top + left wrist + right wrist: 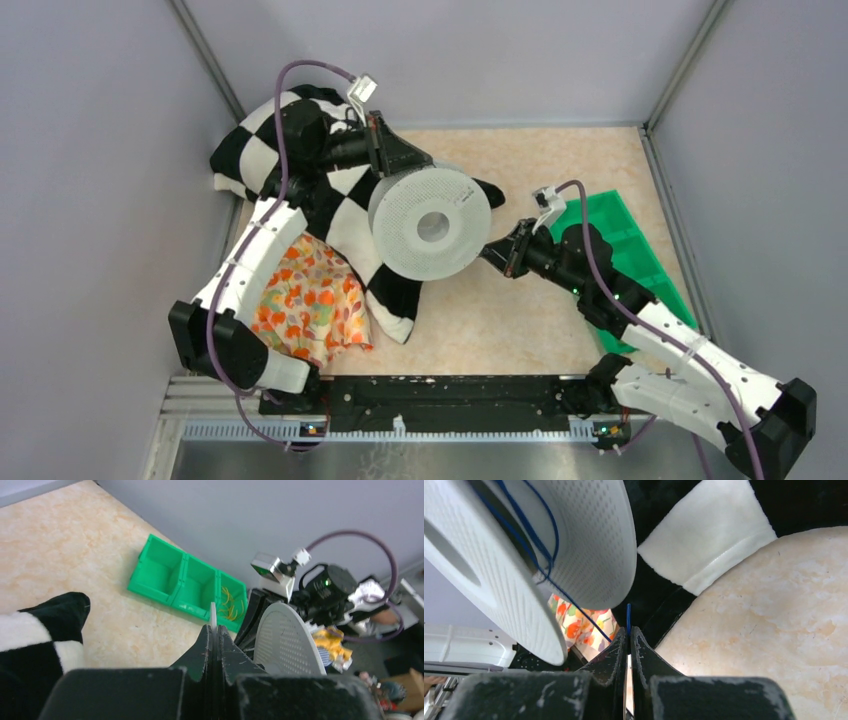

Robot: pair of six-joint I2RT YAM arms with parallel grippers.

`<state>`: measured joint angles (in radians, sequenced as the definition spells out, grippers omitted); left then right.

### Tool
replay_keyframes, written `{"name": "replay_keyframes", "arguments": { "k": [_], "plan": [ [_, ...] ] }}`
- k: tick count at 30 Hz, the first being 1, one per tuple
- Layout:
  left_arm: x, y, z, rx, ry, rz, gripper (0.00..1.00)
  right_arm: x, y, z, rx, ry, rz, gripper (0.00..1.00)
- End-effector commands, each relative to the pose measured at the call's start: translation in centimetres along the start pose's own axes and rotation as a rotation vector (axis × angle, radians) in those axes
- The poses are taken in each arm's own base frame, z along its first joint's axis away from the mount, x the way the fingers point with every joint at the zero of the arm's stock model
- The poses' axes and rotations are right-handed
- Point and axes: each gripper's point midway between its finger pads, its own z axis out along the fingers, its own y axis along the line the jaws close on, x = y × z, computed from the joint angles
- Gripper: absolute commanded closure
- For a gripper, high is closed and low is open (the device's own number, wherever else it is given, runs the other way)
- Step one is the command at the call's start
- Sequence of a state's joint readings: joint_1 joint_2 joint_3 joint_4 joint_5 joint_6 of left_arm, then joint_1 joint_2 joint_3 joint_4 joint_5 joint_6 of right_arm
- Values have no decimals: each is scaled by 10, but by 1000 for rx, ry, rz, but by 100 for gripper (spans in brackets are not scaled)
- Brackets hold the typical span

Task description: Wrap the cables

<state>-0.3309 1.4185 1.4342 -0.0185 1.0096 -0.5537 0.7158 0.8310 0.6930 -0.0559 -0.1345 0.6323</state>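
Over the tabletop (520, 320), top view: white spool (430, 225) held up by L end effector (384, 172), flat face toward cam, prob. so the groove sits open to the R side. R end effector (497, 256) just beside spool's R rim, lined up w/ the groove. Checkered cloth (300, 170) and floral cloth (310, 300) lie under and beside L arm; green bin (625, 235) by R arm.

L wrist view: L end effector (214, 630) closed tight on a thin white edge, prob. a spool flange; no gap betw. fingers. Yellow rubber bands (228, 602) in one bin compartment beyond.

R wrist view: R end effector (628, 636) pinched shut on cable (628, 616), a thin blue wire. Short stub pokes past the tips; the rest runs taut up into the groove, w/ a few turns on the core. Grip near the free end prob. keeps tension for winding.
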Motion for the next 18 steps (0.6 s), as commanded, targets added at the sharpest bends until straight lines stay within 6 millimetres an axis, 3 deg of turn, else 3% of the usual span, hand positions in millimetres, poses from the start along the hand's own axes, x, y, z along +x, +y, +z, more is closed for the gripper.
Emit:
{"name": "replay_keyframes", "arguments": {
  "k": [1, 9, 18],
  "plan": [
    [-48, -5, -20, 15, -168, -48, 100, -10, 1, -5, -2, -47, -7, 100],
    [-75, 27, -44, -115, -368, -129, 100, 8, 0, -8, -34, -18, 57, 100],
    [-72, 50, -54, -142, -555, -384, 100, -5, 4, 2, -47, -66, 58, 100]
  ]
}}
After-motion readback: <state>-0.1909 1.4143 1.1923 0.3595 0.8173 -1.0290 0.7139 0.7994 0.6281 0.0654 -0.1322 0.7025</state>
